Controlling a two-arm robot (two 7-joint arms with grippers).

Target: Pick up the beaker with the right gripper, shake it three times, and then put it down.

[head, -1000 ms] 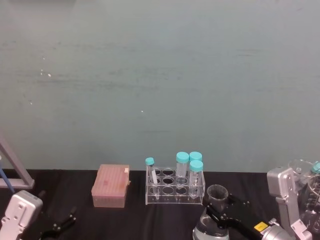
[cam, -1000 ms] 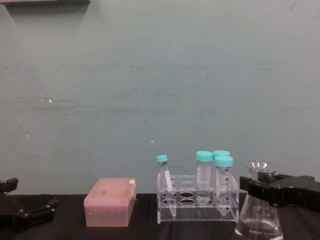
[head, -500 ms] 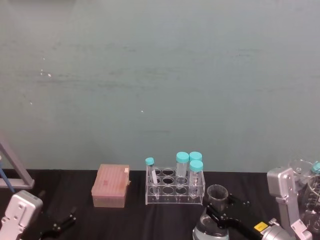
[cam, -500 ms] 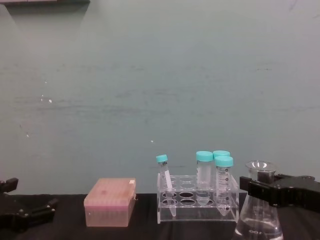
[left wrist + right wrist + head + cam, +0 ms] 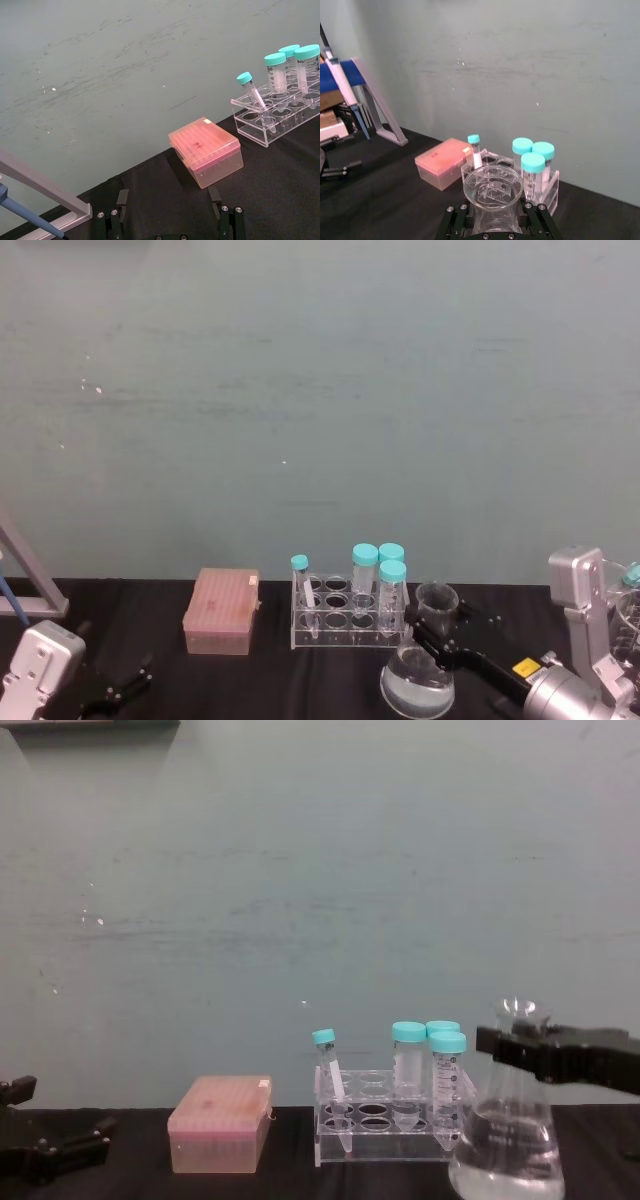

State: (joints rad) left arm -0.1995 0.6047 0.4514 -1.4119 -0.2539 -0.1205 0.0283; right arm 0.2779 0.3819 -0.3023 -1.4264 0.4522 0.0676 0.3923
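The beaker [image 5: 418,678] is at the near right of the black counter [image 5: 270,680], just in front of the right end of the clear tube rack [image 5: 349,626]. The right pincer [image 5: 438,626] reaches in from the right and is clamped on its narrow neck, just under the flared rim, with one black finger on either side of the glass. From the chest camera the beaker [image 5: 505,1145] leans a little and stands taller than the rack [image 5: 390,1138], and the right pincer [image 5: 515,1046] crosses its neck level. There looks to be some clear liquid in the wide base. I cannot tell whether the base touches the counter.

From the right wrist, the open mouth of the beaker [image 5: 492,187] sits between the fingers of the right pincer [image 5: 495,223].

Four teal-capped tubes [image 5: 365,556] stand in the rack, the leftmost one thin and tilted. A pink box [image 5: 222,612] sits to the left of the rack, apart from it, and a grey stand [image 5: 25,580] is at the far left edge.

The left pincer [image 5: 116,692] rests low over the counter at the near left, its fingers [image 5: 227,221] apart with nothing between them.
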